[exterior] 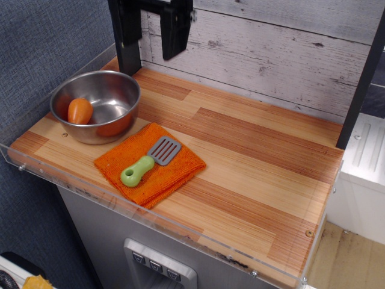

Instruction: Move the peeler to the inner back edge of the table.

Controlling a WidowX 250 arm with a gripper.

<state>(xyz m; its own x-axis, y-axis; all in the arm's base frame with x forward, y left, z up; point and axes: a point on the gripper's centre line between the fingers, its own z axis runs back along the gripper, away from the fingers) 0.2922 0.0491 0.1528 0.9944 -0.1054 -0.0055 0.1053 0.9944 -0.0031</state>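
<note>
Observation.image: striped wood table (pixel 252 156), whitewashed plank wall (pixel 283 54).

Setting: a mock kitchen assembled for robot work, not a household kitchen. Indicators: a small wood-plank table (pixel 252 150) rimmed by a clear acrylic guard (pixel 108 201); a whitewashed plank backdrop (pixel 283 54) instead of a tiled wall; a toy-sized peeler (pixel 150 160) lying on an orange cloth (pixel 174 171); a steel bowl (pixel 96 105) holding an orange plastic vegetable (pixel 80 111); a black robot arm (pixel 150 27) overhead; grey fabric panelling (pixel 42 42) at the side.
</note>
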